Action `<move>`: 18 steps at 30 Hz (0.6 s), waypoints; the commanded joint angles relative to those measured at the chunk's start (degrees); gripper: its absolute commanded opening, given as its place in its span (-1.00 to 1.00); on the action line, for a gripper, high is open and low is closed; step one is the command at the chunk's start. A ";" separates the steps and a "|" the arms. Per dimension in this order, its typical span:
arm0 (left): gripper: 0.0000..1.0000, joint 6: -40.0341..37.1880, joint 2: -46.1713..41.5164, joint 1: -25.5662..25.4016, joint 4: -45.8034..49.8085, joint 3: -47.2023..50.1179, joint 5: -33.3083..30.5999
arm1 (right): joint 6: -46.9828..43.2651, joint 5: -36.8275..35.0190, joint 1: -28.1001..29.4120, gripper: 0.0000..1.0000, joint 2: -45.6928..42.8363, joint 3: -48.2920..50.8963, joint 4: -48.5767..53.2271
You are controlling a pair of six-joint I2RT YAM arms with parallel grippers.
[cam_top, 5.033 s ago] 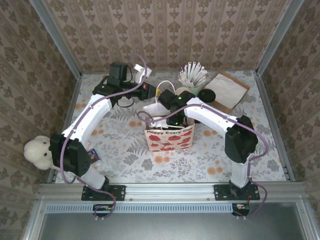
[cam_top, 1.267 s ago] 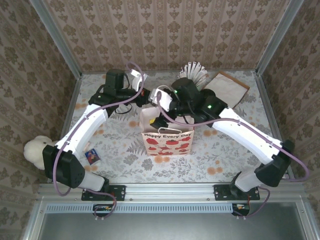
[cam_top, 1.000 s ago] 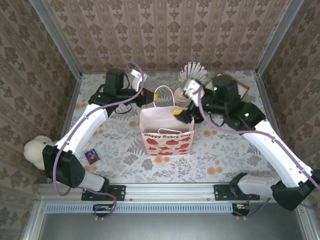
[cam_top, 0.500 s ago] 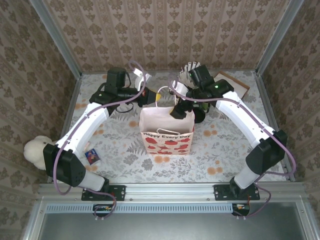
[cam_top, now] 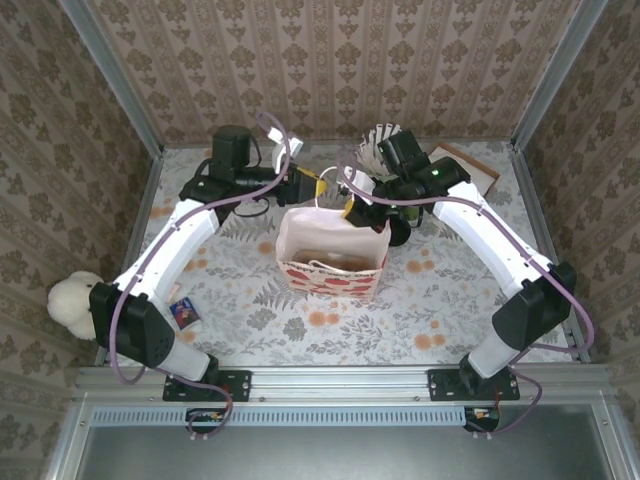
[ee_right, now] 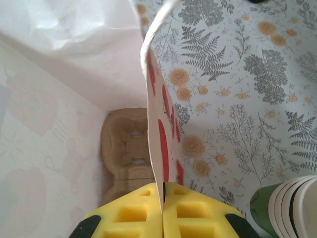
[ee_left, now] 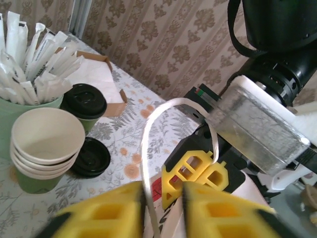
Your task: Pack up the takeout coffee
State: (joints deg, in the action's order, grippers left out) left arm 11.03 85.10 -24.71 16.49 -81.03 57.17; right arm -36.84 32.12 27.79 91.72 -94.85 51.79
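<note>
The takeout coffee (ee_left: pixel 82 101), a green cup with a black lid, stands behind the stack of lidless cups (ee_left: pixel 44 148). The red-and-white paper bag (cam_top: pixel 330 275) stands mid-table, its mouth wide, with a brown cup carrier (ee_right: pixel 126 148) on its floor. My right gripper (ee_right: pixel 163 208) is shut on the bag's back right rim (ee_right: pixel 159 148); it is over that corner (cam_top: pixel 358 212) from above. My left gripper (ee_left: pixel 163 208) is open at the bag's back left (cam_top: pixel 305 185), and the white handle (ee_left: pixel 148 129) runs up between its fingers.
A loose black lid (ee_left: pixel 91 156) lies beside the cup stack. The green holder of white-wrapped sticks (ee_left: pixel 29 64) and a brown paper sheet (cam_top: pixel 470 165) are at the back right. A plush toy (cam_top: pixel 70 300) and a small packet (cam_top: pixel 183 312) lie at the left.
My right arm swung out to the back right, then came down and closed on the bag's rim. The bag's mouth has spread open, showing the carrier. The left gripper edged to the handle.
</note>
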 commanded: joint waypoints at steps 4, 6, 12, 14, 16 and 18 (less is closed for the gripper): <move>0.78 0.84 -5.78 1.11 -3.98 -0.54 7.55 | 13.07 -1.50 1.83 -0.86 -7.52 3.29 -4.65; 0.99 -0.27 -7.34 1.33 -3.13 0.24 5.81 | 18.28 -4.32 2.12 -0.87 -7.78 5.78 -7.10; 1.00 1.98 -10.54 4.46 -1.15 3.98 -8.03 | 24.26 -19.03 4.32 -0.85 -3.17 6.38 -2.54; 1.00 4.98 -10.49 6.69 0.79 3.91 -15.10 | 25.45 -20.17 5.04 -0.83 -1.11 1.86 1.30; 1.00 9.05 -9.92 9.32 2.13 3.87 -19.21 | 27.28 -22.04 5.80 -0.83 -0.74 -0.85 2.44; 1.00 12.83 -9.95 11.48 3.43 4.45 -24.85 | 29.59 -23.41 6.29 -0.83 -1.62 -1.51 1.86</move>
State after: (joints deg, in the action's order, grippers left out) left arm 17.21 74.89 -15.70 16.62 -77.62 43.51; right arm -12.58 14.02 33.12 91.37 -92.99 50.09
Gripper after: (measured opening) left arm 0.992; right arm 0.087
